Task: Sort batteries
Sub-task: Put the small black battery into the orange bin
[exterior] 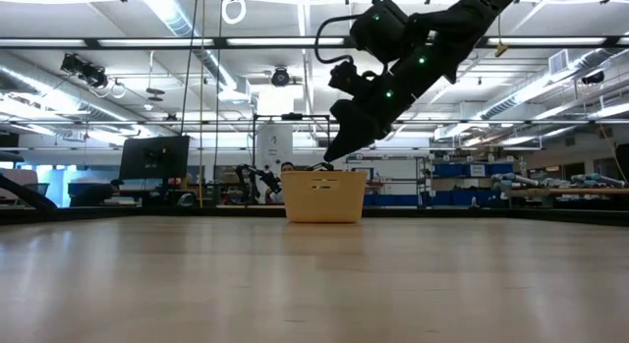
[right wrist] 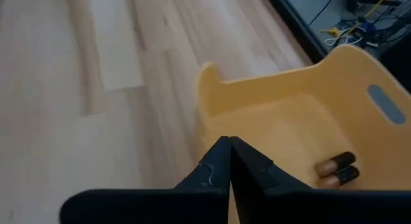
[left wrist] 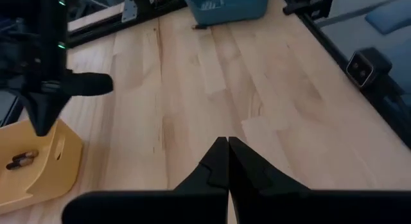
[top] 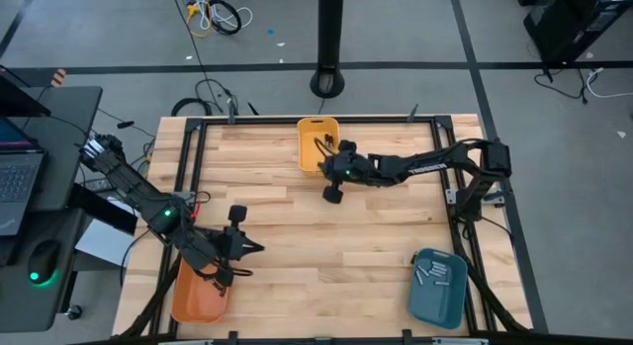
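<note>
Two dark batteries [right wrist: 337, 169] lie on the floor of the yellow bin [top: 315, 137] at the table's far edge; the left wrist view also shows these batteries [left wrist: 19, 160]. My right gripper [right wrist: 230, 147] is shut and hovers over that bin's rim, its tips slanting down toward the inside. From table height the right gripper [exterior: 334, 154] hangs just above the yellow bin [exterior: 322, 196]. Several pale batteries [top: 432, 274] rest in the blue bin [top: 438, 286]. My left gripper [left wrist: 228, 148] is shut, empty, and held above bare wood near the table's left side, seen from above as the left gripper [top: 247, 248].
An orange bin [top: 198, 291] sits at the near left corner beside my left arm. The blue bin [left wrist: 225, 6] is at the near right corner. A black frame [top: 188, 137] runs around the wooden table. The wood between the three bins is bare.
</note>
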Robot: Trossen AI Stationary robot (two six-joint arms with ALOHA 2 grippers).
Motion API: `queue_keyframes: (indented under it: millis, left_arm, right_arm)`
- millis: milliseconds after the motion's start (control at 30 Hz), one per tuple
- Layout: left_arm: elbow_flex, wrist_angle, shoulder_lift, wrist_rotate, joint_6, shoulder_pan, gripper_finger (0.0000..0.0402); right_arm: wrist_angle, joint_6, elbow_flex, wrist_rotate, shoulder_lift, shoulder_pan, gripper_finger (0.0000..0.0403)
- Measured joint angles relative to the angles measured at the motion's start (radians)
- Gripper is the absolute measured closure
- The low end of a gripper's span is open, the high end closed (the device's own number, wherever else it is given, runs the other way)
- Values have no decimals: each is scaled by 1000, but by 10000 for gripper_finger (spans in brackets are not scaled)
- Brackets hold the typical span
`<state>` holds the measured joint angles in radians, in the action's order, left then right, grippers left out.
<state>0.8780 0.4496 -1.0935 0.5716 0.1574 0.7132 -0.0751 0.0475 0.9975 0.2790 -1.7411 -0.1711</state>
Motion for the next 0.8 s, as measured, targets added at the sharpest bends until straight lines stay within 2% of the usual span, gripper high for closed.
queue_keyframes:
  millis: [100,233,467,667,800]
  left_arm:
    - [-4,-57,0,0,-27,0,396]
    - [-63,-193,0,-1,-78,-2,396]
    - [-264,-557,0,-76,-123,-62,396]
    - [-377,-798,0,-207,-129,-167,396]
    - [-386,-828,0,-278,-131,-221,396]
  right_arm:
    - [4,-11,-28,-4,25,36,395]
    - [65,-55,-68,-7,108,104,382]
    - [263,-216,-181,-37,285,259,395]
    - [599,-404,-159,-113,326,373,388]
    - [813,-515,-116,-191,321,425,391]
